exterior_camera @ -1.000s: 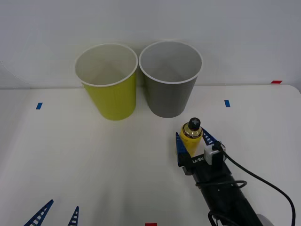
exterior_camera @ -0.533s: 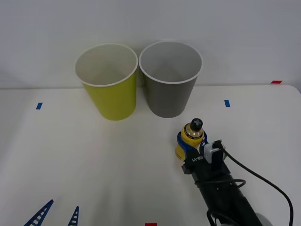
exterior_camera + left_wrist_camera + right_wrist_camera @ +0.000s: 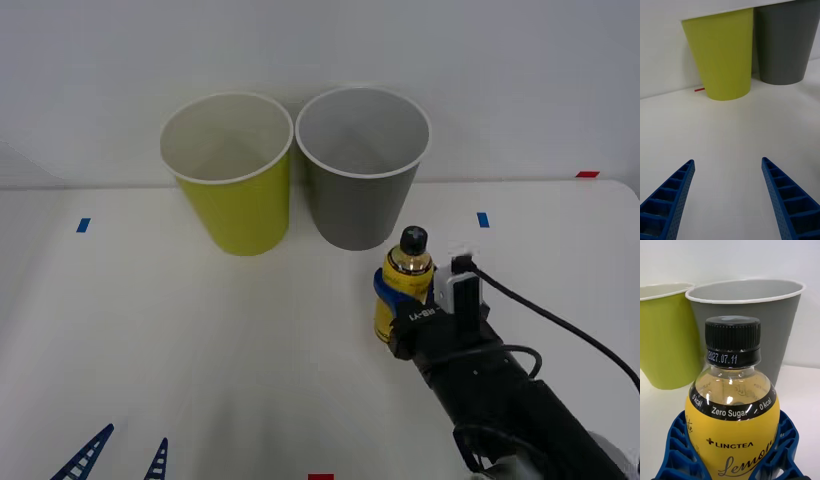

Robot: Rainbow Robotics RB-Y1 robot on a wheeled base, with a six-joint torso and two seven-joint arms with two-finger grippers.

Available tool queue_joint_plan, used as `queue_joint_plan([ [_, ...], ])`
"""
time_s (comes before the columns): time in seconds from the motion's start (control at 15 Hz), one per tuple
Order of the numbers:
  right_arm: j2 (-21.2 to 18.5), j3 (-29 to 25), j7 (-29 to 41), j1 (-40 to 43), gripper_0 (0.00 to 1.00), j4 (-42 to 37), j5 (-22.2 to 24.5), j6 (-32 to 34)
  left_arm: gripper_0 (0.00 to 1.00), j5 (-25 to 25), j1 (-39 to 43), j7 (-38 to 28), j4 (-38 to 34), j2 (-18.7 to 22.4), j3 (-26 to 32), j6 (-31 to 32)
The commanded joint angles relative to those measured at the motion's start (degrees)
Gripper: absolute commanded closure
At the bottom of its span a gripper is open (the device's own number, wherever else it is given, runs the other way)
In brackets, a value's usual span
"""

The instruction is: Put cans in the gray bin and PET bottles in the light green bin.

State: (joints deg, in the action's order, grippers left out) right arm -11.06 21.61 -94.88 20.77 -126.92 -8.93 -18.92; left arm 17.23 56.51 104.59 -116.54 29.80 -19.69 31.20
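A plain white wall backs the white table (image 3: 200, 330), where the light green bin (image 3: 235, 195) and the gray bin (image 3: 360, 190) stand side by side at the far edge. A second ago the right gripper (image 3: 405, 300) had its blue fingers spread around the bottle (image 3: 402, 290); now they are clenched on its yellow body and it looks raised slightly, just in front of the gray bin. The grasp looks secure, so the carry leftward to the light green bin likely comes next. The left gripper (image 3: 120, 455) waits spread apart near the table's front-left.
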Motion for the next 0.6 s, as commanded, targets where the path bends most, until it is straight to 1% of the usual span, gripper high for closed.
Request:
queue_joint_plan([
  [0.07, 1.5, 0.3, 0.5, -4.7, 0.99, -6.4, 0.3, -12.8, 0.40, 0.0, 0.0, 0.0, 0.0, 0.0, 0.0, 0.0],
  [0.13, 1.7, 0.4, 0.6, -6.8, 1.00, -6.9, 0.3, -15.6, 0.40, 0.0, 0.0, 0.0, 0.0, 0.0, 0.0, 0.0],
  [0.27, 1.7, 0.4, 0.8, -12.2, 1.00, -8.9, 0.1, -24.8, 0.40, 0.0, 0.0, 0.0, 0.0, 0.0, 0.0, 0.0],
  [0.4, 1.4, 0.3, 1.4, -18.2, 1.00, -9.7, -0.7, -31.1, 0.40, 0.0, 0.0, 0.0, 0.0, 0.0, 0.0, 0.0],
  [0.6, 1.1, 0.4, 2.9, -26.5, 1.00, -9.7, -2.1, -37.6, 0.40, 0.0, 0.0, 0.0, 0.0, 0.0, 0.0, 0.0],
])
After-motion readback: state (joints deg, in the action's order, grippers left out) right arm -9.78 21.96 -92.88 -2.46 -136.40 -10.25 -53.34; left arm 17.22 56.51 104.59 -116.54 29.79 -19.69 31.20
